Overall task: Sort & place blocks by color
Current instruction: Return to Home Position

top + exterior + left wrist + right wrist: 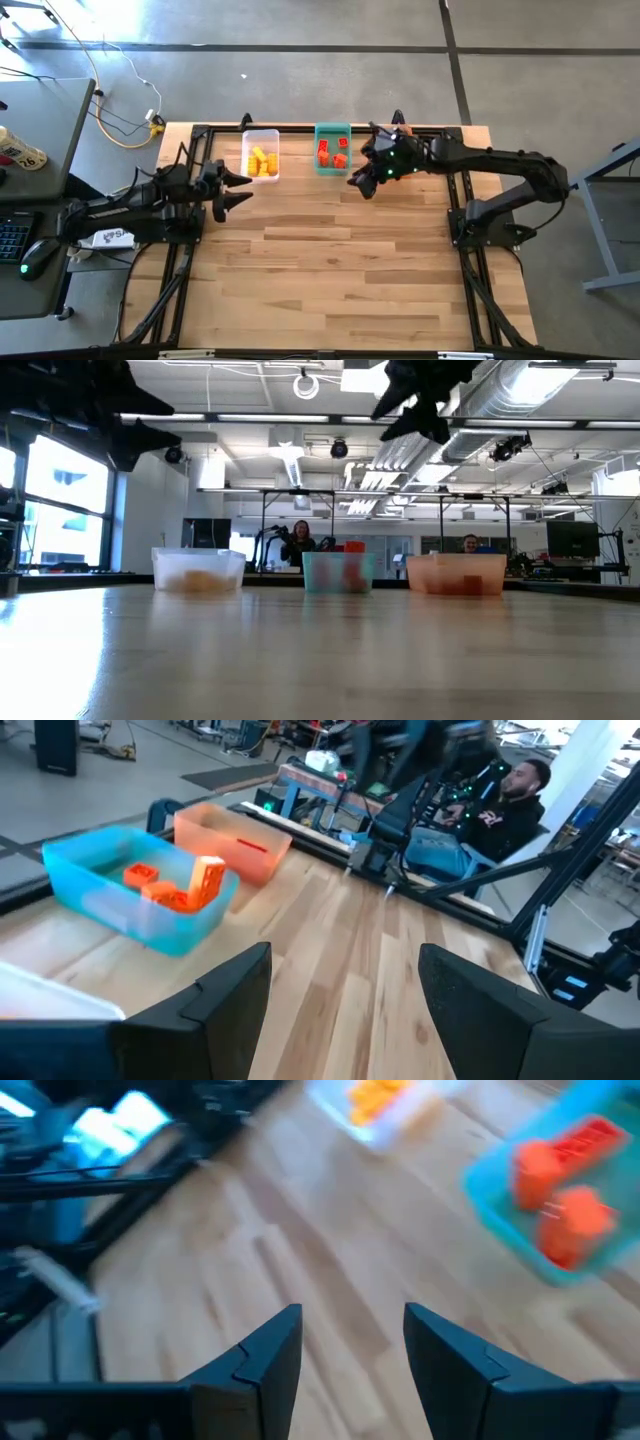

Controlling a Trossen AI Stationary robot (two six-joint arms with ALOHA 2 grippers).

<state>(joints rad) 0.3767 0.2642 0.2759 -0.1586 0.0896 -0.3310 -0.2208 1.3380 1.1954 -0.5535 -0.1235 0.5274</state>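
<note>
While open, right pincer (pixel 361 185) beside bin (pixel 333 128)

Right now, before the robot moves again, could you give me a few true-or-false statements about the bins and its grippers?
1. The yellow blocks lie in the clear bin. True.
2. The right gripper is holding a block. False: it is open, with nothing between its fingers.
3. The teal bin is empty. False: it holds orange blocks.
4. The left gripper is open and empty. True.
5. The orange bin stands between the other two bins. False: the teal bin is the middle one, and the orange bin is at one end of the row.
</note>
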